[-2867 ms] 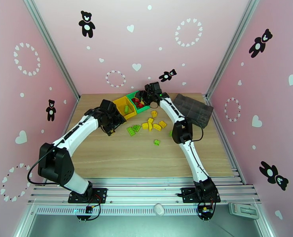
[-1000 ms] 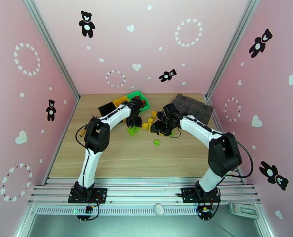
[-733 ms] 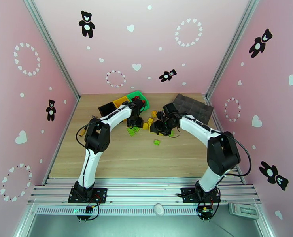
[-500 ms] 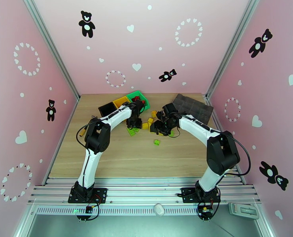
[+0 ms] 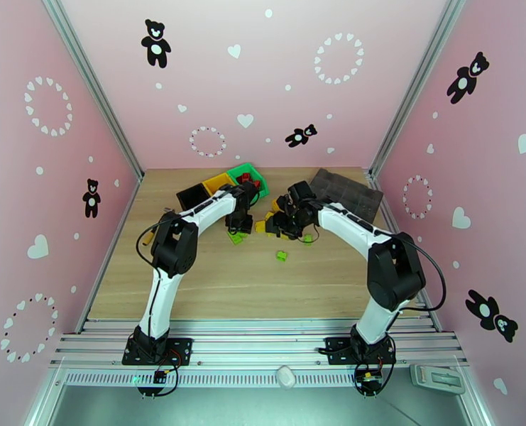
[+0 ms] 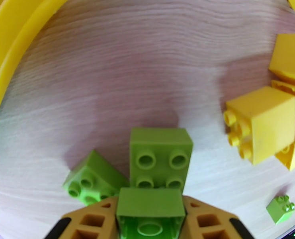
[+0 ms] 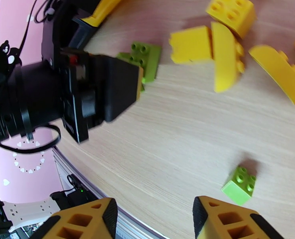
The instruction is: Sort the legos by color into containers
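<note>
From above, the left gripper (image 5: 238,226) sits over green legos (image 5: 236,238) near the containers (image 5: 216,182). Left wrist: its fingers (image 6: 92,219) pinch one green brick (image 6: 150,206), with two more touching ahead. Right wrist: the right gripper (image 7: 153,207) gapes empty, a small green brick (image 7: 239,185) just beyond it.

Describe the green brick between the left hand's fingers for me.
The green brick is light green, glossy plastic. It lies tipped, its hollow underside with one round tube facing the wrist camera. The left hand has it between its orange fingers, one against each side. Its far edge meets a second green brick lying studs-up on the wooden table. Its own studs are hidden.
</note>
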Controlling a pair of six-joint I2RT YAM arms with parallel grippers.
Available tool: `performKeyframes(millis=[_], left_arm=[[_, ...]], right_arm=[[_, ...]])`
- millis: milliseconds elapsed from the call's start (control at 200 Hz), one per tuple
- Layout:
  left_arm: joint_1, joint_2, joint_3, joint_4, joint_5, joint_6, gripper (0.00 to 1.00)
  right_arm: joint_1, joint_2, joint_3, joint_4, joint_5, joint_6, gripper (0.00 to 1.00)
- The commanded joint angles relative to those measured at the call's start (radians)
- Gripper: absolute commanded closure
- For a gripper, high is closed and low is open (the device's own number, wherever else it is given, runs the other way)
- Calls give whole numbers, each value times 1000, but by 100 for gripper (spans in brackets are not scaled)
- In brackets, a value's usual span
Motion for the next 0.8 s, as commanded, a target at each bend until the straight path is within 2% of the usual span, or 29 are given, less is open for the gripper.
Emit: performKeyframes(millis=[0,285,791], left_arm=[[17,-64,40,-28,35,7,65],[23,-55,30,-34,41,21,64],[-9,-31,-39,26,81,-27,61]], right_arm=[[7,48,64,17,-18,15,45],[21,115,152,3,-22,19,45],[28,123,147,-9,-19,15,46]])
